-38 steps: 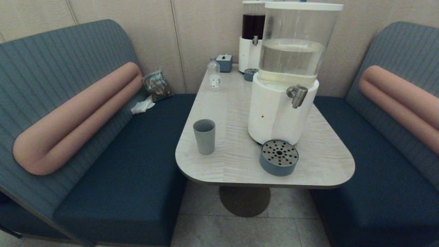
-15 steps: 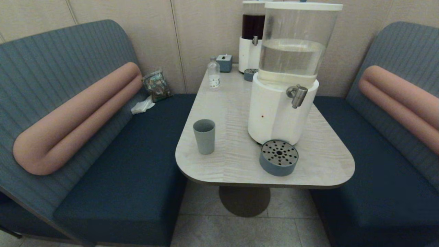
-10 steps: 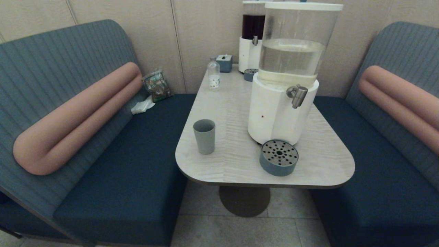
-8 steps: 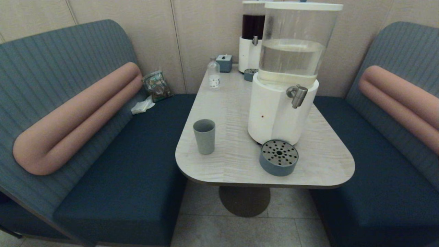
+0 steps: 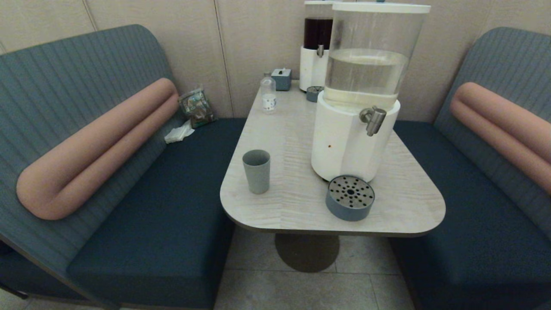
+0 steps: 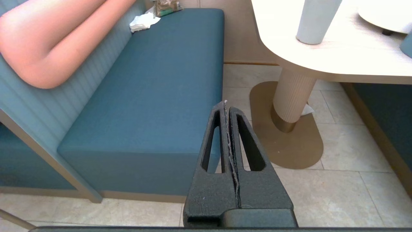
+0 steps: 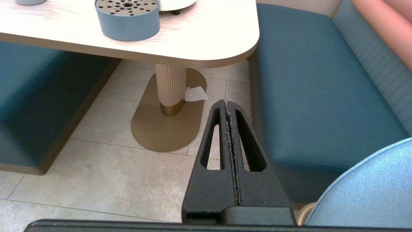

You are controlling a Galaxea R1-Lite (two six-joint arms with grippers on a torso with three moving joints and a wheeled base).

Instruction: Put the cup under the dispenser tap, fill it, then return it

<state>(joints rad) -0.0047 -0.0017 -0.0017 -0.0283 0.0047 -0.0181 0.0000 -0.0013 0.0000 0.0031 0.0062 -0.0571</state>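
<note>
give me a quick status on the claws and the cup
Left claw shut, low by the bench, off the table. Right claw shut, low too. Cup upright on the table, released. Drip tray sits under the tap.

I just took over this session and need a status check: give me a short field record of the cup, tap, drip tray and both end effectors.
cup: cup upright on the table, near its left edge, apparently empty
dispenser tap: dispenser tap on the large dispenser's white base, nothing under it
drip tray: drip tray in front of the dispenser base, bare
left end effector: left end effector shut, below table height, over the floor by the left bench
right end effector: right end effector shut, low by the right bench
task stage: cup released
</note>
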